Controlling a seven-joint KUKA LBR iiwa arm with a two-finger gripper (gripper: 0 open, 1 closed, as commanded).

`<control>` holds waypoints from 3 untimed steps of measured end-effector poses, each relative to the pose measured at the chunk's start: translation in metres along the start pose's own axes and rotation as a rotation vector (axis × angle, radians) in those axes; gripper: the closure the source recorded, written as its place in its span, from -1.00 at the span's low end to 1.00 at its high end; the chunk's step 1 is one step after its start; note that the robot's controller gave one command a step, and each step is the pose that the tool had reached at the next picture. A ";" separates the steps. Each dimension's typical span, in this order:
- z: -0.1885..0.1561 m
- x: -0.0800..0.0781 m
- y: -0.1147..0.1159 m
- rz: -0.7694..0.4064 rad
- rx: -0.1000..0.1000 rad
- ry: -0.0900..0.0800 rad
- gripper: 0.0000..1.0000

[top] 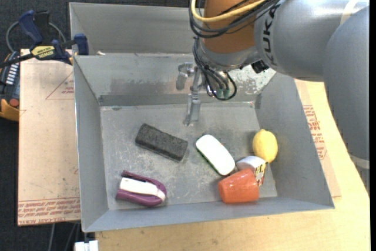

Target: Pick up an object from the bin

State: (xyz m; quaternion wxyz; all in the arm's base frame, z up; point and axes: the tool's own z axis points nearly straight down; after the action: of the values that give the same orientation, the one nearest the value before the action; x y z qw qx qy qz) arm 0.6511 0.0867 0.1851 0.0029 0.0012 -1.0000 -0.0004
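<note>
Jaws stand open with nothing between them; the gripper [190, 119] points down over bare floor by the bin's [88, 126] back wall, touching no thing.

At the front left lies a purple and white thing [141, 190], flat on the floor and well apart from the gripper. Further in and to its right, a dark grey block [161, 142] lies at a slant; of all the things it is nearest the gripper, which hangs just behind its right end. Right of the block a white oval bar [215, 154] lies slantwise. At its right end an orange lump [239, 188] sits by the front wall, touching a small white item [252, 164] behind it. A yellow egg-shaped thing [265, 145] rests beside that, nearest the right wall.
</note>
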 end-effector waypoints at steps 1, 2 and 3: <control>-0.006 -0.002 -0.001 0.002 -0.001 -0.008 -1.00; 0.091 0.038 0.034 0.219 -0.002 -0.004 -1.00; 0.058 0.052 0.048 0.455 -0.003 -0.008 -1.00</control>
State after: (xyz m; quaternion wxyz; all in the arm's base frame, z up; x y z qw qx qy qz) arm 0.5985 0.1344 0.1270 -0.0009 -0.2244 -0.9745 -0.0015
